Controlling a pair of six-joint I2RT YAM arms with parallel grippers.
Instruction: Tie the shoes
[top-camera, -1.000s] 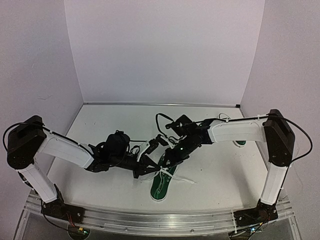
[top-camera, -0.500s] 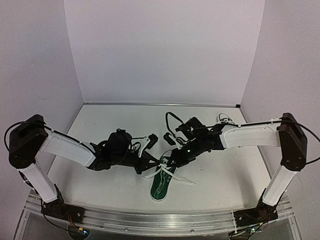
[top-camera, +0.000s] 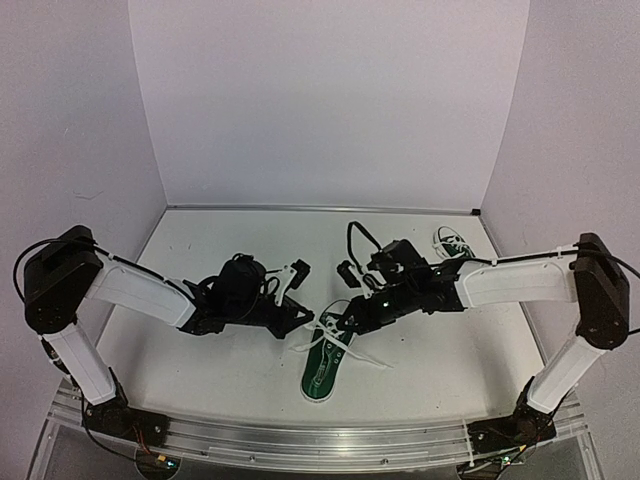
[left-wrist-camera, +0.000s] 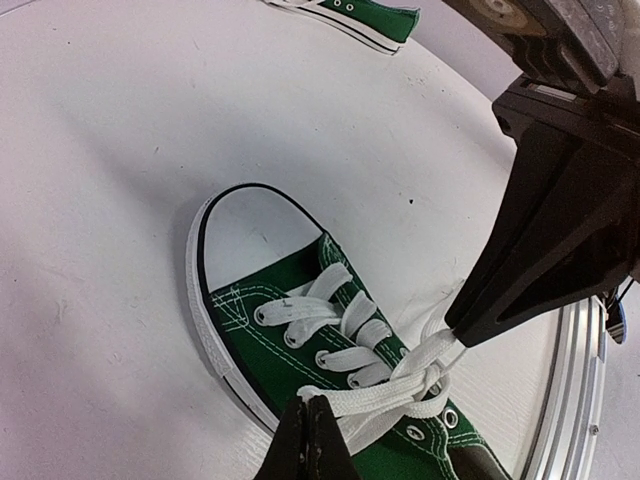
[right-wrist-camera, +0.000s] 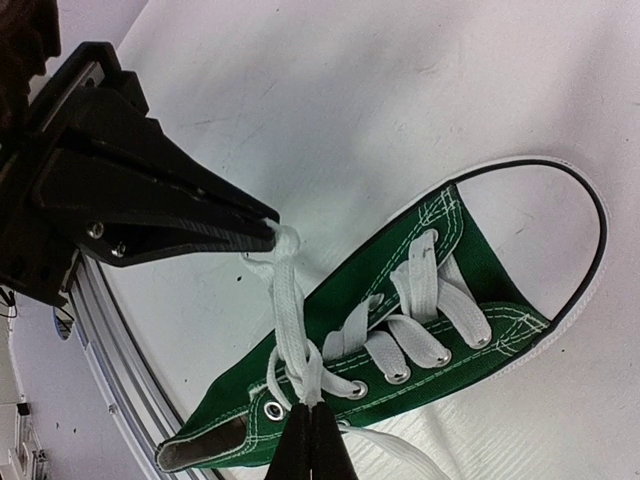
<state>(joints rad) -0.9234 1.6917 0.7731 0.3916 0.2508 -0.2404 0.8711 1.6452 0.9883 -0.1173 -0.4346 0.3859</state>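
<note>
A dark green sneaker (top-camera: 322, 368) lies near the table's front, toe away from the arms. It also shows in the left wrist view (left-wrist-camera: 262, 352) and the right wrist view (right-wrist-camera: 405, 258). Its white laces (left-wrist-camera: 392, 398) are crossed in a first knot over the top eyelets. My left gripper (top-camera: 309, 318) is shut on a lace loop at the shoe's left side (left-wrist-camera: 309, 405). My right gripper (top-camera: 346, 324) is shut on the other lace strand (right-wrist-camera: 310, 395) at the knot. The two lie taut between them. The second sneaker (top-camera: 452, 243) lies at the back right.
The right arm's black fingers (left-wrist-camera: 545, 240) fill the right of the left wrist view. The left arm's black fingers (right-wrist-camera: 150, 205) fill the upper left of the right wrist view. A loose lace end (top-camera: 372, 360) trails right of the shoe. A metal rail (top-camera: 320, 440) runs along the front edge.
Both grippers have drawn slightly apart above the shoe, the left arm barely moving and the right arm drawing back to the right. The lace between them has pulled tighter.
</note>
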